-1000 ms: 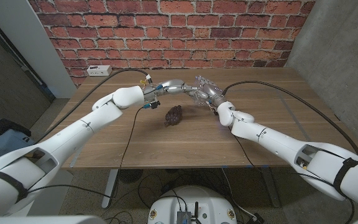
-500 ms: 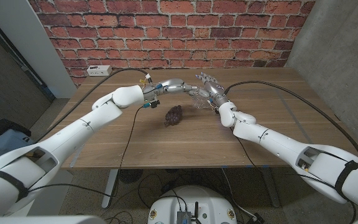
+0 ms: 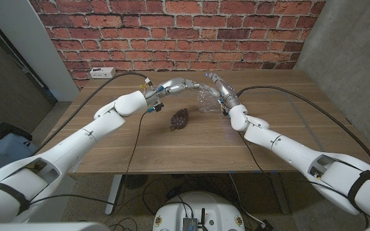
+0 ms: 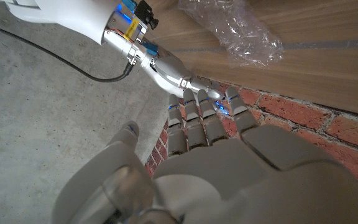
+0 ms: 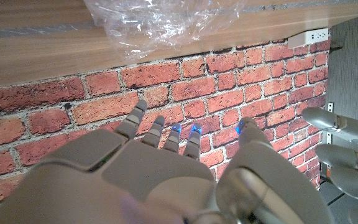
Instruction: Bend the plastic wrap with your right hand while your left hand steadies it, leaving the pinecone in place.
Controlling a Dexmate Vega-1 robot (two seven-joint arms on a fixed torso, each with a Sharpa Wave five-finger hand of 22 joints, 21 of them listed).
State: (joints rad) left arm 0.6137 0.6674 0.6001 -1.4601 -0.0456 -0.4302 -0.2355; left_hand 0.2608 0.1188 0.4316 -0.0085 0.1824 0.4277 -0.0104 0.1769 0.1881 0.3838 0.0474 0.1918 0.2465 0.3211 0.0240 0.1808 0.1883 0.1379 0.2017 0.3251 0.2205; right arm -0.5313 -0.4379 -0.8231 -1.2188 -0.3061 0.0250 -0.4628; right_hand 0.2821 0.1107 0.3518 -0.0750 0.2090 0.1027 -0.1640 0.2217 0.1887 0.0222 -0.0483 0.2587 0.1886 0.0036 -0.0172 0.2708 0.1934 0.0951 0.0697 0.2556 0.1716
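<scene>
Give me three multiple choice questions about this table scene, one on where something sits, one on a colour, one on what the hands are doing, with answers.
1. Where does the pinecone lie?
A. On the bare table, nearer the robot than the plastic wrap
B. On top of the wrap
C. In the left hand

2. What colour is the wall behind the table?
A. White
B. Red brick
C. Green

3. What are the two hands doing?
A. Both grip the wrap
B. The right hand pinches the pinecone
C. Both are raised with fingers apart, holding nothing

Answers: 1 A, the head view shows wood all around the pinecone. 2 B, red bricks run behind the table's far edge. 3 C, both wrist views show the left hand and right hand off the wrap, which lies alone on the wood.
</scene>
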